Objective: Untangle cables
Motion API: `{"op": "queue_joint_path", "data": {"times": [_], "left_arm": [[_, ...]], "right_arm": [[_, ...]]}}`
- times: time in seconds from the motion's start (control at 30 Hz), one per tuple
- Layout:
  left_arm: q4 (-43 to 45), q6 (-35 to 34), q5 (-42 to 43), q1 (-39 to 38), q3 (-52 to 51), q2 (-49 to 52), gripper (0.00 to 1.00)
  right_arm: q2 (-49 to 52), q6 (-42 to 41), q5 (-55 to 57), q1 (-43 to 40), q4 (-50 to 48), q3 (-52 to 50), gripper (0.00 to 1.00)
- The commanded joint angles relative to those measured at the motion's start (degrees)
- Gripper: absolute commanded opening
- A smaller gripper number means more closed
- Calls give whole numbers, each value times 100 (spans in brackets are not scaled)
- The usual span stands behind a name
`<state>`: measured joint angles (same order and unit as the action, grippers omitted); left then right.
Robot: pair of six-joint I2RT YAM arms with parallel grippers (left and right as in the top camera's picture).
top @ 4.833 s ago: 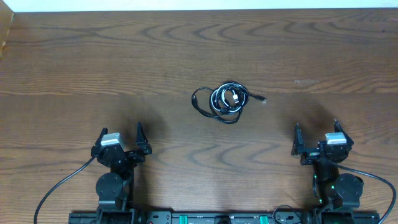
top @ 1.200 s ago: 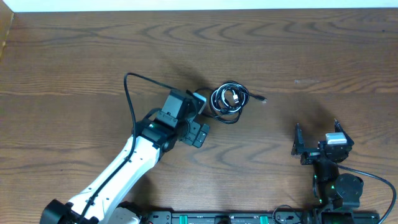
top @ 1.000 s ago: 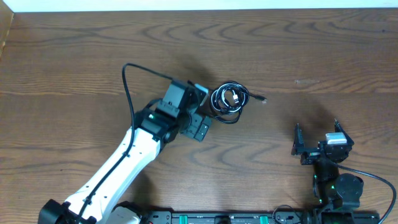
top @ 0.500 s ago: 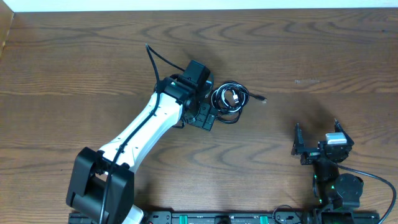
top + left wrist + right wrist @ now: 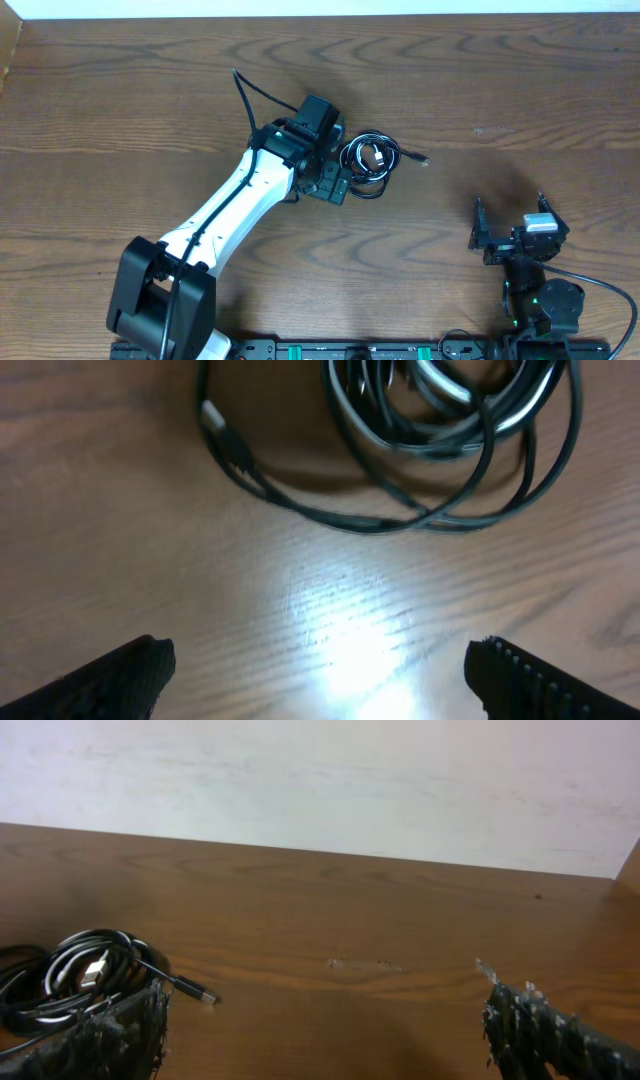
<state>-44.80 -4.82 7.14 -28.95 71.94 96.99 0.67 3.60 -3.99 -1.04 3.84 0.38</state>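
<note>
Because the cables [image 5: 367,160] lie as a small flat coil of thin cords near the middle of the table [image 5: 150,100], treat them as a light, limp load. They will probably sag, slide on the smooth wood and drag their neighbours along when one strand is lifted.

**Gripper state.** The left gripper [image 5: 335,160] hovers just beside the coil's left edge with its jaws spread wide. In the left wrist view the left gripper [image 5: 325,680] shows bare wood between its fingers, and the cables [image 5: 440,435] lie just beyond the tips, not touched. The right gripper [image 5: 508,212] is parked well apart from the coil, near the table's front edge, and it too is spread wide and empty.

**Where to take hold.**
1. Prefer a free end. One plug [image 5: 422,159] trails out to the coil's right, and a second plug end [image 5: 215,415] lies loose at the coil's left.
2. Otherwise pinch the single outer loop [image 5: 350,520], which stands clear of the dense centre.
3. Avoid clamping the overlapped middle (several strands cross there, one of them silver), since that would likely lift the whole bundle.

**Caution.** Thin, round cords may slip from the pads, so close on them fully and pull gently.
</note>
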Motion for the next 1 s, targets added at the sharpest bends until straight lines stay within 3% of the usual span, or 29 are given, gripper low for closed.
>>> {"op": "queue_joint_path", "data": {"times": [0.0, 0.13, 0.27, 0.6, 0.97], "left_arm": [[157, -728, -149, 0, 118, -17, 98], [177, -2358, -839, -2, 114, 101, 98], [205, -3075, -855, -7, 114, 341, 98], [245, -3886, -1270, -7, 105, 944, 98], [807, -4153, -1287, -7, 105, 1329, 100]], "right_arm": [[-37, 57, 44, 28, 26, -7, 99], [-37, 57, 44, 28, 26, -7, 99], [-39, 57, 44, 28, 26, -7, 99], [-37, 57, 44, 28, 26, -7, 99], [-37, 55, 44, 28, 26, -7, 99]]}}
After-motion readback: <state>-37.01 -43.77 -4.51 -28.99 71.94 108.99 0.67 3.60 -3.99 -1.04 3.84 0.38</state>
